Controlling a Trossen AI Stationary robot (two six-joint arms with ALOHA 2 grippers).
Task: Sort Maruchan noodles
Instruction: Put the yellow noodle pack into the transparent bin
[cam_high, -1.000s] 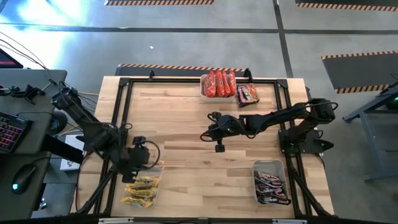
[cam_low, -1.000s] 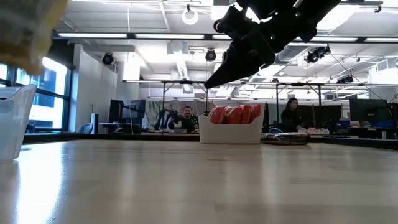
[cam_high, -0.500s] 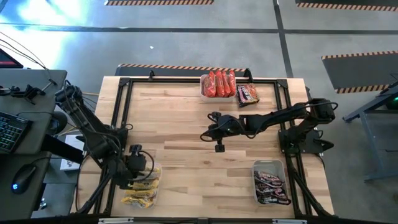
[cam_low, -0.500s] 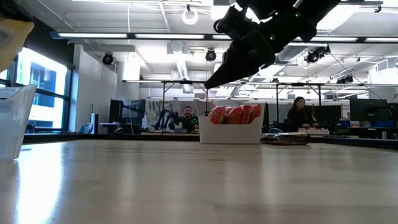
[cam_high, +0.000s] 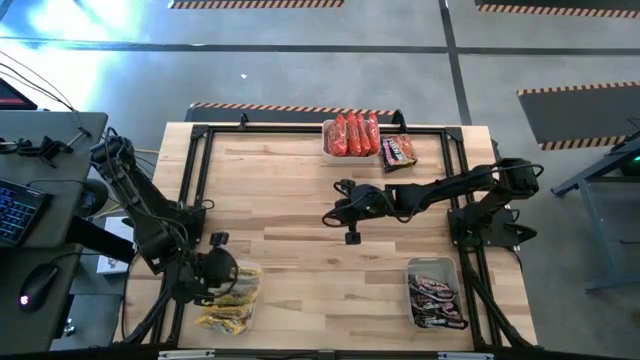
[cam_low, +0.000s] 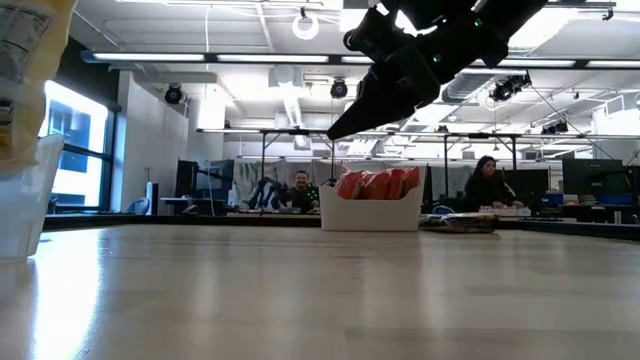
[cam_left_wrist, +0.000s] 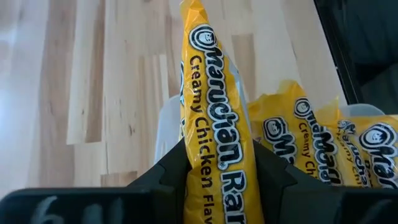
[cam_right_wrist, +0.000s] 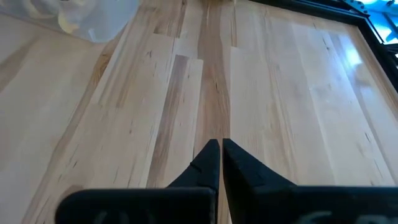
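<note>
Two dark, jointed arms, matte black wedge-shaped fingers (cam_right_wrist: 214, 165), perhaps thin black cabling.

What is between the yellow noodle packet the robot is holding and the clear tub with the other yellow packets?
Nothing visible. The left gripper is shut on the yellow crinkly Creamy Chicken noodle packet, just above the clear plastic tub, where more yellow packets already lie. The right gripper waits shut over mid-table.

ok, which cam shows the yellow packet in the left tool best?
Left wrist view: the yellow packet stands upright in mid-frame, clamped between the left tool's fingers, label readable, over the tub of other yellow packets. The high view shows only a yellow sliver beside the tool. The low view catches a blurred edge. The right wrist view misses it.
</note>
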